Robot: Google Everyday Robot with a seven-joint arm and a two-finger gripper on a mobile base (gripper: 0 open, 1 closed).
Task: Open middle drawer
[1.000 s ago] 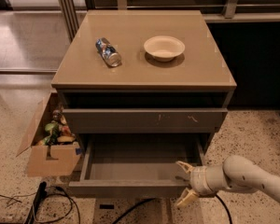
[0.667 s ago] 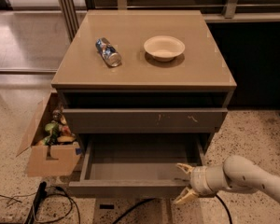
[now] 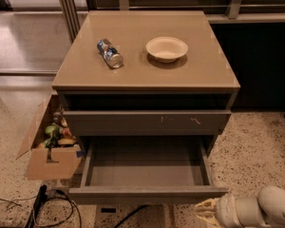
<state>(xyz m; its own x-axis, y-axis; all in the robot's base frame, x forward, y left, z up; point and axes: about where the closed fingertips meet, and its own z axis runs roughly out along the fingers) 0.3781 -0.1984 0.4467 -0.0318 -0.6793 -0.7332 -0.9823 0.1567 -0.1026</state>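
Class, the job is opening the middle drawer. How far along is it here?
Done: the middle drawer is pulled well out, grey inside showing. In hand: the claw is low by the front's right end; whether it touches is unclear. Left: little, perhaps only drawing the claw away.

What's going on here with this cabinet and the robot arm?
A one-armed robot is working at the grey-brown three-drawer cabinet. Its wide, shallow middle drawer stands pulled well out, showing its grey interior. The robot's cream-coloured gripper sits low at the bottom right, just below the right end of the drawer front; whether it touches the drawer cannot be told. A silver and blue can lying on its side and a shallow cream bowl rest on the cabinet top.
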